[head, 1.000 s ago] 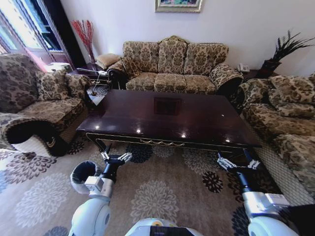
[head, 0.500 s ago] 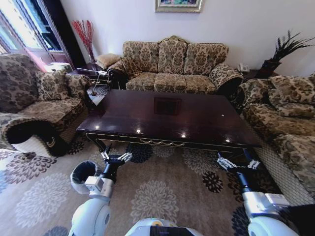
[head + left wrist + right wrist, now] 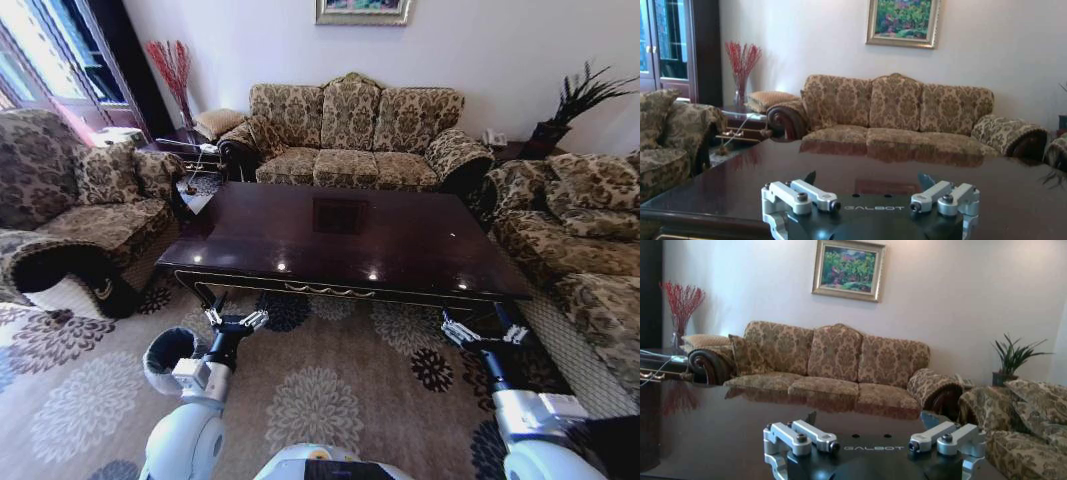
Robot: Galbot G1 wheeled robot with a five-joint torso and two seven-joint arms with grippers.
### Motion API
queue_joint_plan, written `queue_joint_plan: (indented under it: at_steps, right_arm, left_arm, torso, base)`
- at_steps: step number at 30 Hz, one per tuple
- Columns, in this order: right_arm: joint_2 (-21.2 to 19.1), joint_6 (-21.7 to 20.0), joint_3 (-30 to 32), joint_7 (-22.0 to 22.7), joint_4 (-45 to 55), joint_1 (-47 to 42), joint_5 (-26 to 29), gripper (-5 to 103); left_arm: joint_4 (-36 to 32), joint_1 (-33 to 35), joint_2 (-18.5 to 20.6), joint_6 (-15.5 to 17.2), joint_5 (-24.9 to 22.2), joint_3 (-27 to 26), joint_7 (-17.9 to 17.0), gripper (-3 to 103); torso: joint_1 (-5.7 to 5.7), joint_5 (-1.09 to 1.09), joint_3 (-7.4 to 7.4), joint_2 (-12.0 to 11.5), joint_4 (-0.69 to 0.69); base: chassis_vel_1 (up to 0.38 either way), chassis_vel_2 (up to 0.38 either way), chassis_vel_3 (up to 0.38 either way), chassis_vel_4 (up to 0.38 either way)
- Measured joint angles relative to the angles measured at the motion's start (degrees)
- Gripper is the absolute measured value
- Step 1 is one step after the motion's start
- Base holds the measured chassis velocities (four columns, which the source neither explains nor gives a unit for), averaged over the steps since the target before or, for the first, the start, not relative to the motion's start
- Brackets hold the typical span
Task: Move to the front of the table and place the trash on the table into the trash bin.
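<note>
The table (image 3: 350,240) sits just before me, its dark top bare of trash; the trash bin (image 3: 168,358) stands by my left gripper (image 3: 236,322). Nothing has shifted lately. Both it and my right gripper (image 3: 484,333) hover wide open, so clearing looks done.

You get daylight pouring in from the window (image 3: 40,50) at the head view's upper left, washed out to near white. The glossy table (image 3: 400,250) throws back small bright glints along its near edge and mirrors the sofa (image 3: 897,112) in the left wrist view. The head view bends strongly at its edges, curving the side sofas. Both wrist views look soft and slightly hazy, with the wall (image 3: 960,300) evenly lit.
</note>
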Motion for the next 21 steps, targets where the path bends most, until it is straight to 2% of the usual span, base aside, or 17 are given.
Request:
queue_joint_plan:
  at_steps: [21]
  right_arm:
    - [0.00, 0.00, 0.00, 0.00, 0.00, 0.00, 0.00, 100]
  left_arm:
    - [0.00, 0.00, 0.00, 0.00, 0.00, 0.00, 0.00, 100]
  torso:
    - [0.00, 0.00, 0.00, 0.00, 0.00]
  base:
    - [0.000, 0.000, 0.000, 0.000]
